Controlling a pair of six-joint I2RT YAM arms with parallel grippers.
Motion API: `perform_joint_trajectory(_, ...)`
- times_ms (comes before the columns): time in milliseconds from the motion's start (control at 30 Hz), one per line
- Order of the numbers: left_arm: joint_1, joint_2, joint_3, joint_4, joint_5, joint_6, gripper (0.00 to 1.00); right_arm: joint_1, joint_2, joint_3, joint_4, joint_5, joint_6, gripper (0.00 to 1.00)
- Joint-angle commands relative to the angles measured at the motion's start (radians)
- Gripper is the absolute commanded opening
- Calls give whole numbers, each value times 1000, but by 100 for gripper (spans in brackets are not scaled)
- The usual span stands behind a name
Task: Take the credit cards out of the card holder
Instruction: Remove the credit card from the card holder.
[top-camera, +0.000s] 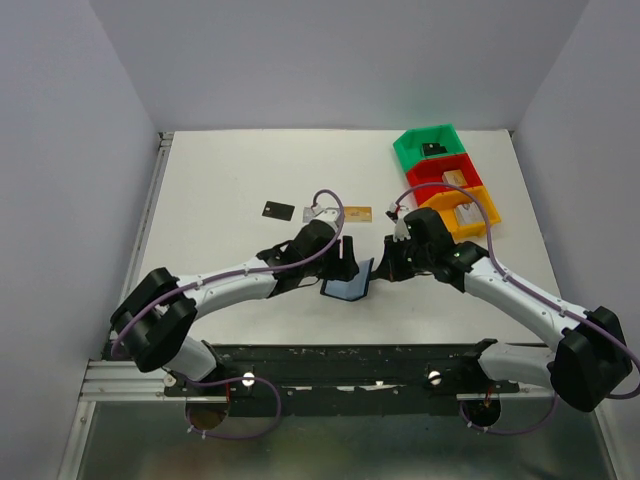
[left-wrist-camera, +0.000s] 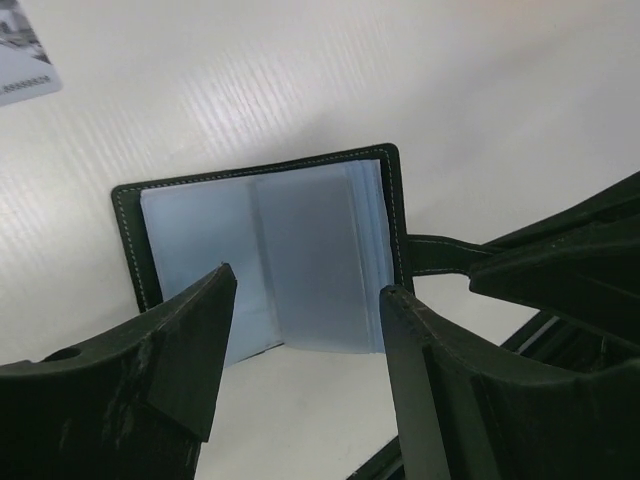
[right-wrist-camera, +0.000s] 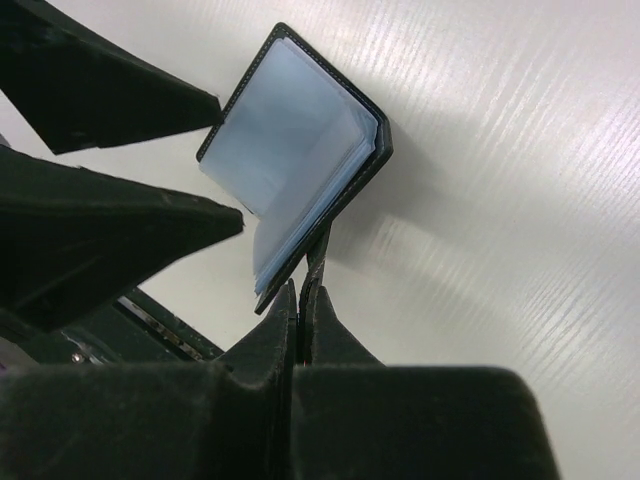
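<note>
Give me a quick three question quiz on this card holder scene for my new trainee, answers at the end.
1. True or false: the right gripper is pinched shut on the strap tab of the open black bifold card holder.
2. Multiple choice: how many thin rectangular cards lie directly on the white table beyond the arms? A one, B three, C six.
3. Fill in: the jaws of the left gripper stand ____, facing the holder's blue-grey pockets.
Key: 1 true. 2 B: a black card, a silver-grey card, a gold-orange card. 3 open.
</note>
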Motion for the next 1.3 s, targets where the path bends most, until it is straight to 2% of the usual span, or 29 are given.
perform_joint_trajectory(0, -29, 77, 70, 37, 126, 58, 71, -3, -15, 27, -24, -9, -17, 0)
perform_joint_trajectory(300, -42, 152, 120, -77, 73, 75, 71, -3, -1, 12, -27, 31, -18, 0)
perform_joint_trajectory(800, -40, 55, 42, -39, -30, 40, 74, -15, 84, 32, -39, 98, -21, 0)
perform_joint_trajectory(1267, -39, 126, 103, -95, -30, 74, 74, -15, 119, 128, -62, 75, -86, 0)
